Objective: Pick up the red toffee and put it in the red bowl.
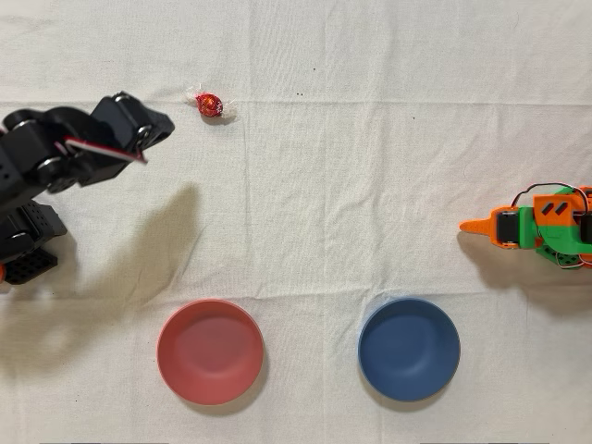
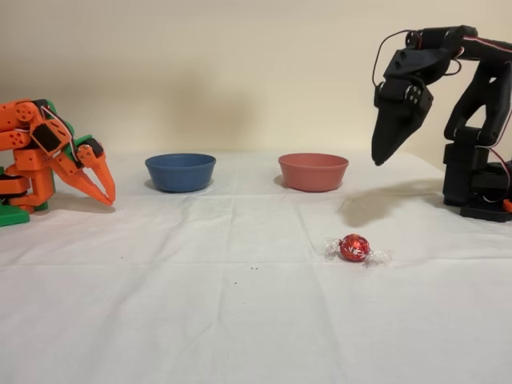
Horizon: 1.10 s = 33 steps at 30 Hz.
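The red toffee lies nearest the fixed camera, on the desk's white cloth toward its front edge, well apart from the red bowl. That side view shows the black arm's jaws raised clear above the cloth, pointing down, pressed together and empty. From overhead they sit just left of the toffee, the red bowl beside a blue bowl.

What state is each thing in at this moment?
red toffee: wrapped, lying loose on the cloth, not gripped.
red bowl: upright, empty.
blue bowl: upright, empty.
gripper: raised above the table, fingers together, holding nothing.
orange arm: idle, tip down near the cloth.
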Each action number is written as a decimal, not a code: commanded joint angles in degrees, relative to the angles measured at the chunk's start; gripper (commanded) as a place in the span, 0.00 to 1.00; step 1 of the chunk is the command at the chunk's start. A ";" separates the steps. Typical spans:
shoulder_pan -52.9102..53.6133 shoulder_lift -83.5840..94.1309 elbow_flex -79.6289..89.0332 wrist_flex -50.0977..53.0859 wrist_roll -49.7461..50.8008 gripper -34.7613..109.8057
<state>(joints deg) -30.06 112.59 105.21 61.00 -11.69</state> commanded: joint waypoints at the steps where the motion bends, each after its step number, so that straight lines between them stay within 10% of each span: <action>1: -1.05 0.35 -1.58 -5.27 -7.56 0.24; 33: -5.89 -20.83 -9.58 -9.49 -5.89 0.41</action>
<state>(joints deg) -34.45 90.88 96.50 51.77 -16.79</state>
